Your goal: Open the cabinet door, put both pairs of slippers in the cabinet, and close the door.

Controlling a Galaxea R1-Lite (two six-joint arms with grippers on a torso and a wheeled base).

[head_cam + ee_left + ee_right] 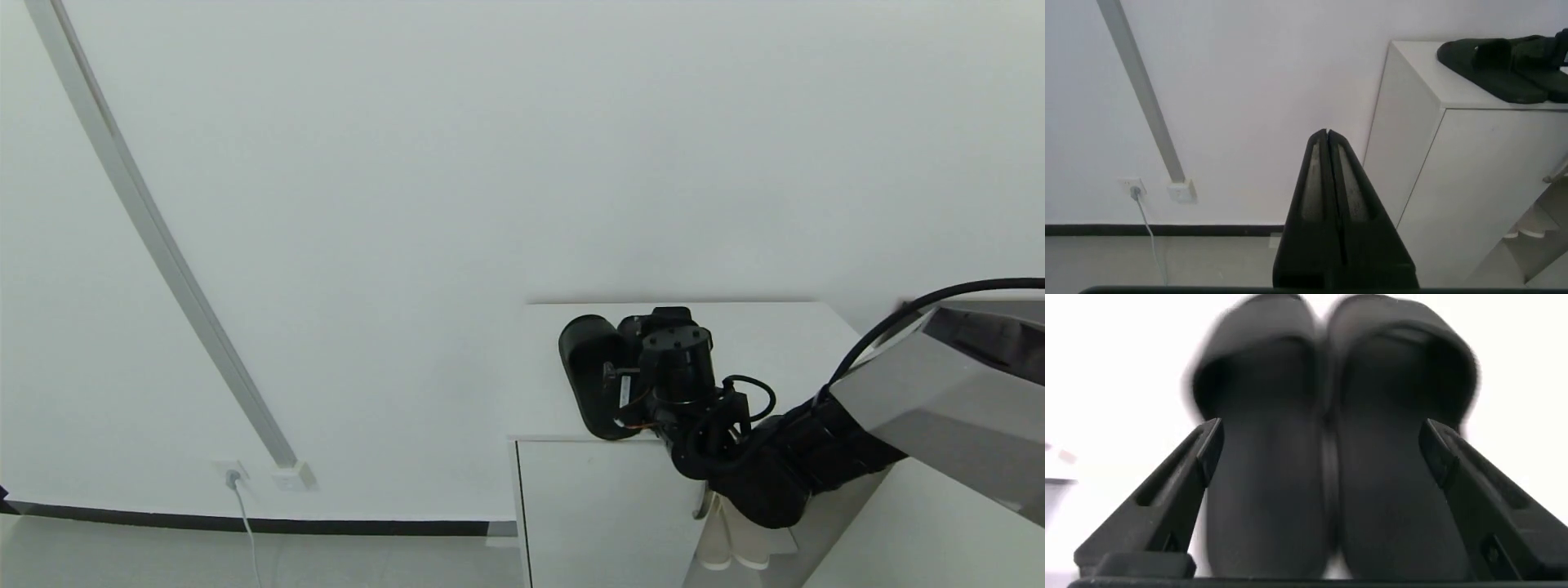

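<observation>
Looking down in the head view, I find the pair of matt black, round-toed slippers [584,371] lying side by side on the flat top of the white, box-shaped cabinet [784,343]. They are near its front edge, and my right gripper [624,384] is over them. Below my right arm, in the cabinet's opened part, stand two pale rounded shapes [739,539] that I cannot identify. A grey trunking strip [163,245] runs down the white wall [490,163] to a socket [233,474] with a white cable [249,539].

Left wrist view: my left gripper [1328,135] hangs in the air, well apart from the cabinet. Its two jaws are pressed flat together and grip nothing.

Right wrist view: my fingers [1200,457] are spread wide, one at each outer side of the pair, with both slippers between them. Whether the pads touch the slippers I cannot tell.
</observation>
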